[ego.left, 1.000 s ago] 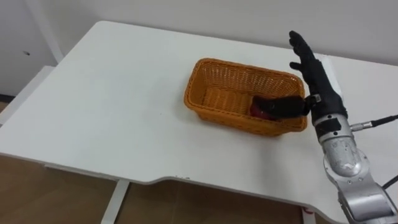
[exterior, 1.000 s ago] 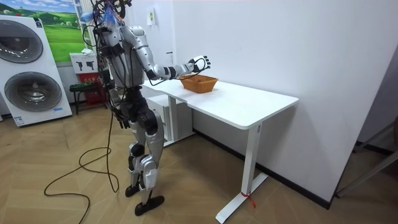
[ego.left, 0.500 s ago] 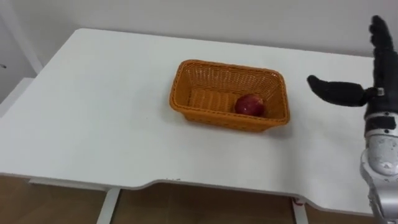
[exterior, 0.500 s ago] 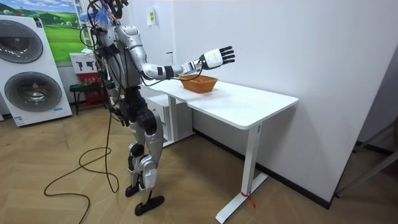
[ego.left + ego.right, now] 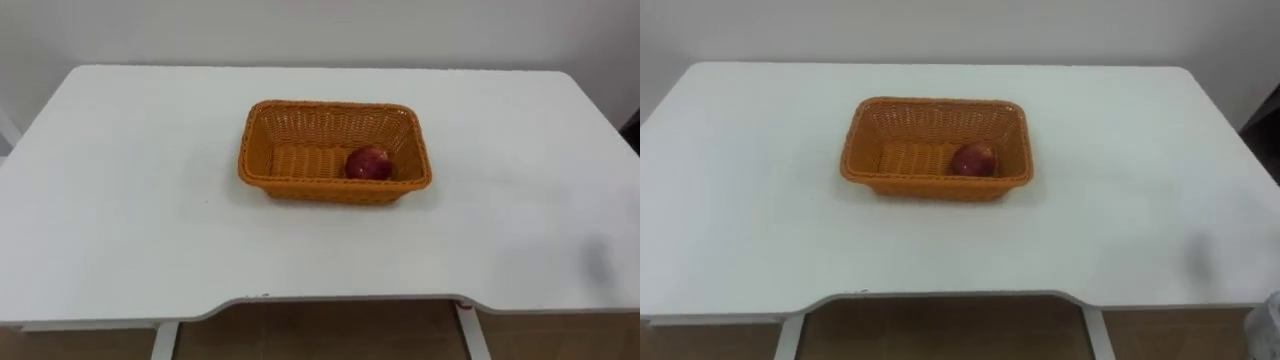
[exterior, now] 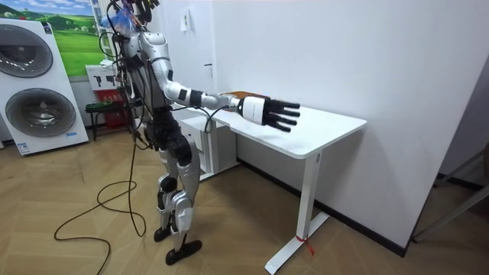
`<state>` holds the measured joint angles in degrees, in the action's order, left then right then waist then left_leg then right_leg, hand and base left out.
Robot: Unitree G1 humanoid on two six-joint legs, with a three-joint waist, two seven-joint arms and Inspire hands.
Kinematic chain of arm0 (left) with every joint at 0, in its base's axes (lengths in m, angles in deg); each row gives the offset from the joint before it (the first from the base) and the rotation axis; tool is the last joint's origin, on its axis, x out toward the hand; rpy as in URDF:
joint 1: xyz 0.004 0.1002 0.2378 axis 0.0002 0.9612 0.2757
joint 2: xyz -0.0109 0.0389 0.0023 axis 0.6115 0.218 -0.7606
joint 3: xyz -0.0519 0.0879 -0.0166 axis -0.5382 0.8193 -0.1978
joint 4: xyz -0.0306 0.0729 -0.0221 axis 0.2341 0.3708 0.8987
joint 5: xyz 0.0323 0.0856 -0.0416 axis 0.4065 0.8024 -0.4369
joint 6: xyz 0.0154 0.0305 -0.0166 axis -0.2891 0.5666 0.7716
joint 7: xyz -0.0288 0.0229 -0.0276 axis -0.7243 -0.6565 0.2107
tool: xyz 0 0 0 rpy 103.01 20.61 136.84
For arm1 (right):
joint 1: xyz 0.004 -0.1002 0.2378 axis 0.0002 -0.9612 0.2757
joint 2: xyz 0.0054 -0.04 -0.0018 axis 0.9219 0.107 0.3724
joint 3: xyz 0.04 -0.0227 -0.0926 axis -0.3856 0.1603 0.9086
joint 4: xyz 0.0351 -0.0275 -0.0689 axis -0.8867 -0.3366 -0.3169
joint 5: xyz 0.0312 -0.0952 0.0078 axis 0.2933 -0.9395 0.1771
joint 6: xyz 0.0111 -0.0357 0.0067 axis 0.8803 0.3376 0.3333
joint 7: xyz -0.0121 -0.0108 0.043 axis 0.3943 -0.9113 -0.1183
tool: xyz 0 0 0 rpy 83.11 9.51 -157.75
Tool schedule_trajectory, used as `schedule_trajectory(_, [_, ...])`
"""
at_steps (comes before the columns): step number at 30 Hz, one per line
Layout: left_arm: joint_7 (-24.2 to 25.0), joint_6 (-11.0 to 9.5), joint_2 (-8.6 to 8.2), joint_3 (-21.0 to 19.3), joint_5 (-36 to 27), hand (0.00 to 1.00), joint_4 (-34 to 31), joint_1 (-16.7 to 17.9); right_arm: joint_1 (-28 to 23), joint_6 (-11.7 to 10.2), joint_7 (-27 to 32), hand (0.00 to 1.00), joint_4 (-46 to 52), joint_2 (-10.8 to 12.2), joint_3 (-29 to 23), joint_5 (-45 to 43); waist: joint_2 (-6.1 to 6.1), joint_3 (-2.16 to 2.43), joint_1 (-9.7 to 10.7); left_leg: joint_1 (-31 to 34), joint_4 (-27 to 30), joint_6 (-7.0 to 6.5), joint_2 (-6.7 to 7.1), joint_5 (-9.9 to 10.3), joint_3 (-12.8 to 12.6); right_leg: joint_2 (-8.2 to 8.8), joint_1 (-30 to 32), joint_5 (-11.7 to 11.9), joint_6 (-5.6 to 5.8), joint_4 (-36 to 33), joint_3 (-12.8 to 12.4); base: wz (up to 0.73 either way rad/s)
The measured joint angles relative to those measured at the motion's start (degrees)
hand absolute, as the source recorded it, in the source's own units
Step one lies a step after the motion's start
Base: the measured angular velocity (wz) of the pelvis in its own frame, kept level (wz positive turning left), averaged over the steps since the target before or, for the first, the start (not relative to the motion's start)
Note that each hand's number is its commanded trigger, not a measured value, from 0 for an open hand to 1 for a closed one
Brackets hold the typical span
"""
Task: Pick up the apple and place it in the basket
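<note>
A red apple (image 5: pixel 369 163) lies in the right half of an orange wicker basket (image 5: pixel 290 150), which stands on the white table (image 5: pixel 120 210) a little behind its middle. In the right eye view the apple (image 5: pixel 975 160) lies on the floor of the basket (image 5: pixel 890 150). Nothing touches either. In the room view I stand at the table's long front side, on the room view's left. My right arm is stretched out level above the tabletop, and my right hand (image 6: pixel 271 112) is open with fingers spread, holding nothing, well past the basket.
The table (image 6: pixel 325 126) stands against a white wall, with wide bare surface on both sides of the basket. Its near edge (image 5: pixel 330 300) curves inward at the middle. Two washing machines (image 6: pixel 34 99) stand at the room view's left.
My right hand let the apple go in the basket and swung off to the right, out of the eye view. The head camera turned, so the basket now sits near the picture's centre.
</note>
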<state>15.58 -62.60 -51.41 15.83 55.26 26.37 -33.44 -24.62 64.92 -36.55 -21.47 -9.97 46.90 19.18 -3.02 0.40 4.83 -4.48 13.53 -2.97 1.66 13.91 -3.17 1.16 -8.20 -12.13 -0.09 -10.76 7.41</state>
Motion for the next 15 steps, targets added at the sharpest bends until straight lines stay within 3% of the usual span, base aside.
schedule_trajectory(3, [-0.9,1.1,-0.25,-1.7,0.1,0.00,-0.2,-0.6,-0.6,1.6,0.7,0.00,-10.7,0.1,-1.2,4.6,-0.61,0.13,0.1,-0.2,-0.1,0.05,-0.04,0.0,0.1,-0.09,-0.3,0.0,-0.01,0.1,-0.2,0.03])
schedule_trajectory(7, [-1.1,3.1,-0.84,-2.0,0.1,0.00,-0.7,-0.3,-3.5,4.6,1.0,0.00,-21.0,1.2,-1.2,12.1,-0.09,-0.02,-0.5,-0.1,-0.1,0.03,-0.04,0.0,0.0,-0.11,0.0,0.0,-0.01,0.1,-0.7,-0.03])
schedule_trajectory(11, [-1.2,3.6,-1.23,-2.3,0.1,0.00,-0.7,-0.2,-6.0,5.7,1.2,0.00,-26.9,4.4,-1.2,14.0,0.51,-0.18,-0.6,-0.1,0.0,0.04,-0.10,0.0,0.0,-0.16,0.0,0.0,-0.02,0.0,-1.0,-0.02])
schedule_trajectory(15, [-1.2,3.7,-1.89,-2.3,0.1,0.00,-0.7,-0.1,-6.4,5.8,0.7,0.00,-31.5,6.0,0.1,16.0,1.24,-0.35,-0.7,0.0,0.1,0.02,-0.03,0.0,0.1,-0.17,0.2,0.0,-0.02,-0.1,-1.4,-0.01])
